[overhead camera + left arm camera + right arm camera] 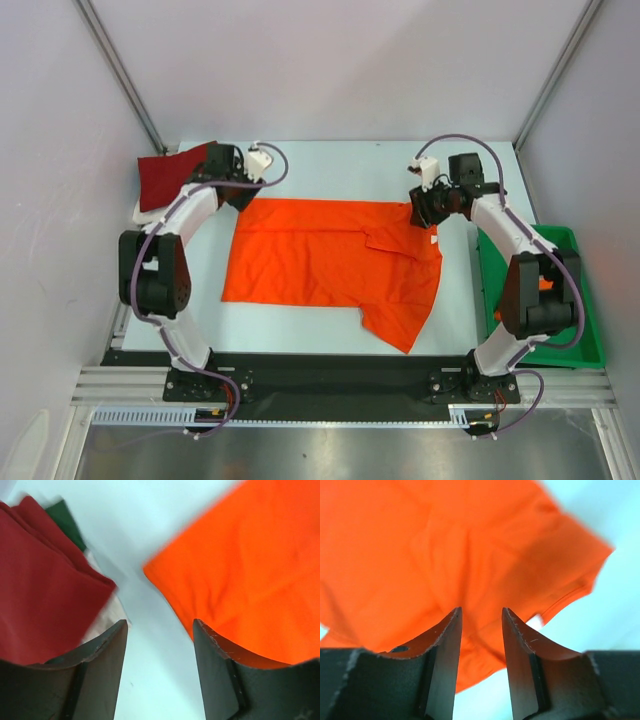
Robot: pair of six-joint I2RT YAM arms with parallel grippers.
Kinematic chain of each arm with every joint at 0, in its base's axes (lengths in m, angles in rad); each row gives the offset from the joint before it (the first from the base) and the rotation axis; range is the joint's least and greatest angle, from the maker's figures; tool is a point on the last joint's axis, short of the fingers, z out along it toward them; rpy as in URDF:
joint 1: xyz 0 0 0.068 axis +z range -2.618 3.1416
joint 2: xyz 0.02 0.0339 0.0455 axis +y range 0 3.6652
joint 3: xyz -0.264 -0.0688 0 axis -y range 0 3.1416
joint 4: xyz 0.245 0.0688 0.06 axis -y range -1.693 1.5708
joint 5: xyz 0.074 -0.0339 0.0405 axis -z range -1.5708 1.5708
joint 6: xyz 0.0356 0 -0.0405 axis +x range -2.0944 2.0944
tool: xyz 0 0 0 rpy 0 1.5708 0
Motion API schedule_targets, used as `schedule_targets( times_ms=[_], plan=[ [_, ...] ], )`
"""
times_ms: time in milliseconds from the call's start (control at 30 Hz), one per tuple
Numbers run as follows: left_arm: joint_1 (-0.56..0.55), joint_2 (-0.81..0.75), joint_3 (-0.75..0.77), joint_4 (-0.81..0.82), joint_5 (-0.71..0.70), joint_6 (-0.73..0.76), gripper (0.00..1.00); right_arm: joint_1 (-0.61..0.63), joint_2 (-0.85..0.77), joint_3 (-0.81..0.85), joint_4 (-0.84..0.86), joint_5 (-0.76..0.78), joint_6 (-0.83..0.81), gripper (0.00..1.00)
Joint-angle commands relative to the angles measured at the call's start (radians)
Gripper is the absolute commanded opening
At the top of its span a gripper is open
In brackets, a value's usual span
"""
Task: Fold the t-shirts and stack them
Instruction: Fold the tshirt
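Orange t-shirt (330, 262) lies spread flat on the bench (330, 165), long axis running left-right across the front of both arms. One sleeve sticks out toward the near edge at the right end. A small flap sits doubled over near the far-right corner.

Left jaws: apart, nothing between them. Wrist view shows bare bench in the gap, the orange corner just to their right, the dark red t-shirt (168, 176) just to their left. So they hang between the folded stack and the shirt's far-left corner, gripping neither.

Right jaws: apart too, nothing pinched. They hang over the far-right end of the shirt, cloth under the gap. Whether they touch the cloth I can't tell, the view is blurred.

Stack at far left: dark red on top, white t-shirt (106, 616) under it, a sliver of dark green cloth (65, 520) behind. Green bin (590, 300) sits at the right side, not involved.

Key relation: both jaws sit at the shirt's far long edge, one per end, and the whole shirt lies toward the bases from them. Left arm (160, 265) is nearer the left corner, right arm (520, 290) the right one.

My read: the next fold goes across the short axis, each pair taking its own corner. Left needs a small shift right first. Risk: left snagging the red stack.
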Motion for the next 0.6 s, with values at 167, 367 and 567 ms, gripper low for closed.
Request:
schedule_targets(
  times_ms=[167,367,567],
  plan=[
    [0.008,0.274,0.406,-0.253,0.073,-0.121,0.49,-0.069,0.235,0.202,0.079,0.015,0.109,0.42],
    [0.009,0.361,0.445,-0.244,0.049,-0.128,0.46,-0.112,0.342,0.267,0.079,0.052,0.114,0.42],
    [0.011,0.424,0.462,-0.250,0.049,-0.140,0.46,-0.109,0.390,0.256,0.096,0.086,0.097,0.40]
  ],
)
